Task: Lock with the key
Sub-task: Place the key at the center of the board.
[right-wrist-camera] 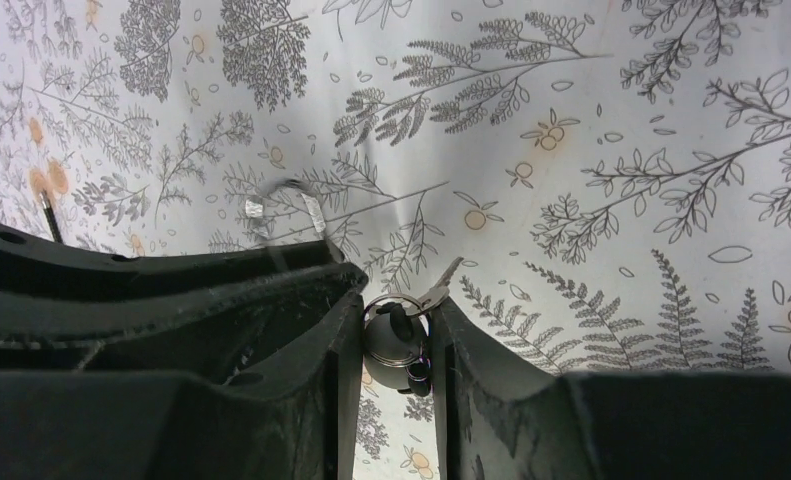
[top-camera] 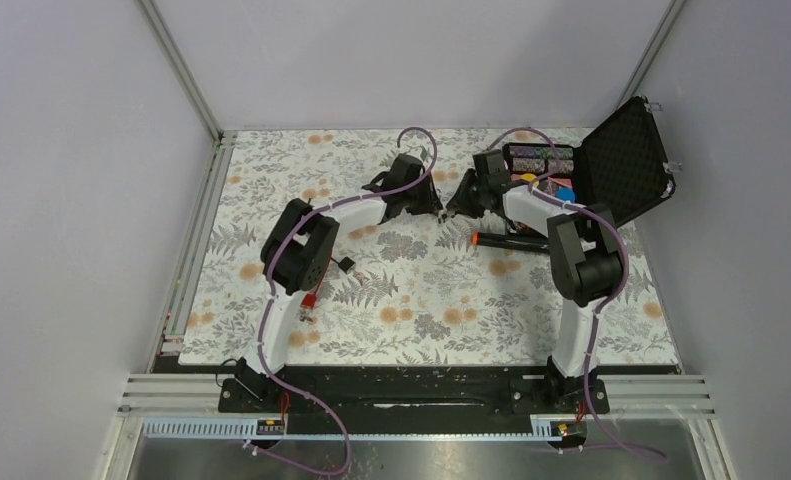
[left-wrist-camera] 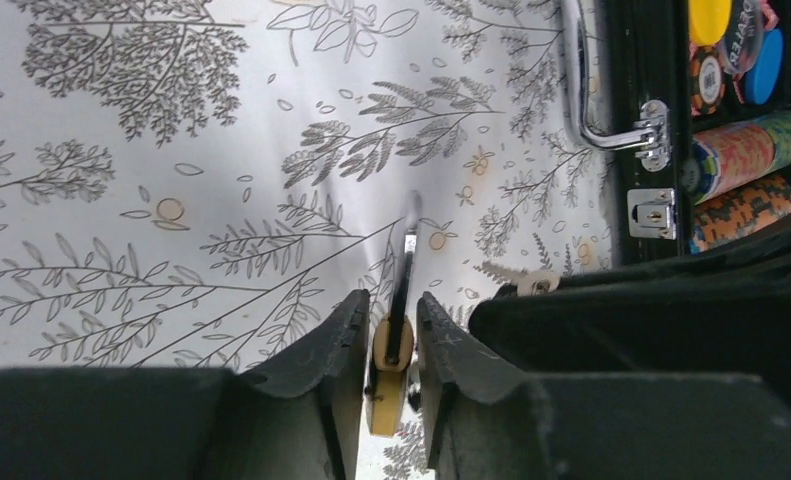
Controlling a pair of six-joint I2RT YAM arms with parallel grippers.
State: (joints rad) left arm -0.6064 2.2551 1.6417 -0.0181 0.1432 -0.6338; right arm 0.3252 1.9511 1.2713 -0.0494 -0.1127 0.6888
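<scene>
The right hand (right-wrist-camera: 399, 297) pinches the key (right-wrist-camera: 439, 288) by its ring, the blade poking out past the fingertips so it can be aimed; the left hand (left-wrist-camera: 393, 310) is clamped on a small brass padlock (left-wrist-camera: 389, 385), shackle pointing away, likely to steady it. Both hang close together above the bench (top-camera: 421, 300), near the open case (top-camera: 626, 165), seemingly to bring blade and keyhole together

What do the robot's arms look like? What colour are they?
The left arm and right arm have white tubes with chunky black joints. A purple cable loops along each. The fingers are black, rough wedges.
</scene>
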